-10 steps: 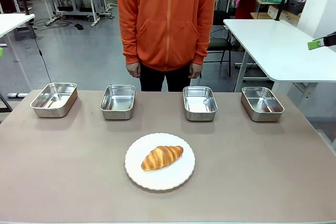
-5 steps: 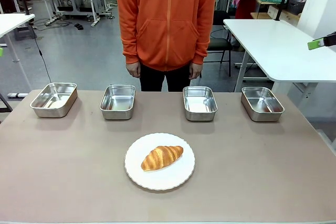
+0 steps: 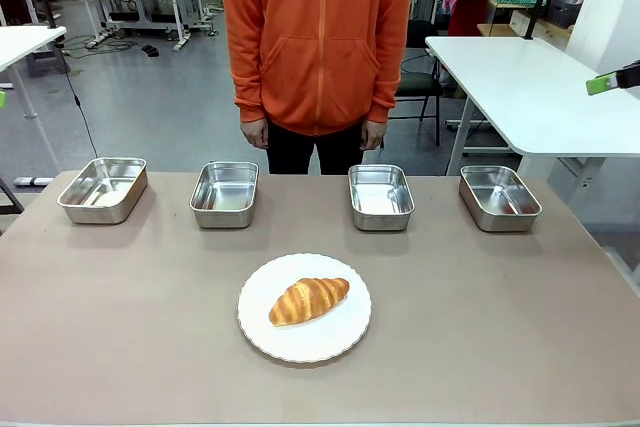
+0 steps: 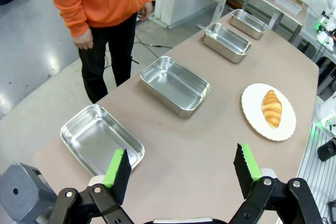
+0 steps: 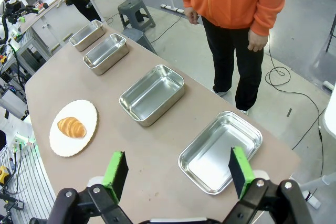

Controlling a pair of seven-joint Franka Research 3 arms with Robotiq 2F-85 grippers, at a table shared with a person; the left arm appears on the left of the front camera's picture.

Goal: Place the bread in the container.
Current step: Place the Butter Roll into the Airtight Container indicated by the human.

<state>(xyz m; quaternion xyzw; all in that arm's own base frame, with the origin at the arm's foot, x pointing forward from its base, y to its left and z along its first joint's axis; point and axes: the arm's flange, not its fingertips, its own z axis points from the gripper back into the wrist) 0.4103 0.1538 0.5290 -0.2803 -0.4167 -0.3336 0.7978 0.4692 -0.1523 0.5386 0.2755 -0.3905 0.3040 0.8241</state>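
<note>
Looking across a wide brown table [image 3: 500, 327] toward a person [image 3: 318, 37] in an orange hoodie. Standing at the far edge, just behind the middle of the table, both hands hanging at the hips and touching nothing.

Hovering high over one end of the table with the left gripper [image 4: 181, 166]: jaws spread wide, green pads well apart, gripping nothing. Hovering just as high over the opposite end with the right gripper [image 5: 177, 170]: likewise spread wide and holding nothing.

Sitting in a row along the far side, four shallow steel pans, all apart from one another and all lying empty: left-end pan [image 3: 102, 189], second pan [image 3: 224, 194], third pan [image 3: 381, 197], right-end pan [image 3: 500, 198]. Showing nearest below the left gripper in its wrist view, the left-end pan; nearest below the right gripper in its own view, the right-end pan.

Resting nearer the robot, well apart from the row and roughly level with the gap between second and third pans, a round white plate [image 3: 335, 339] with a scalloped rim.

Lying in the middle of that plate, the bread [image 3: 309, 300]: a golden-brown croissant, angled slightly, not touching any pan or either gripper.
</note>
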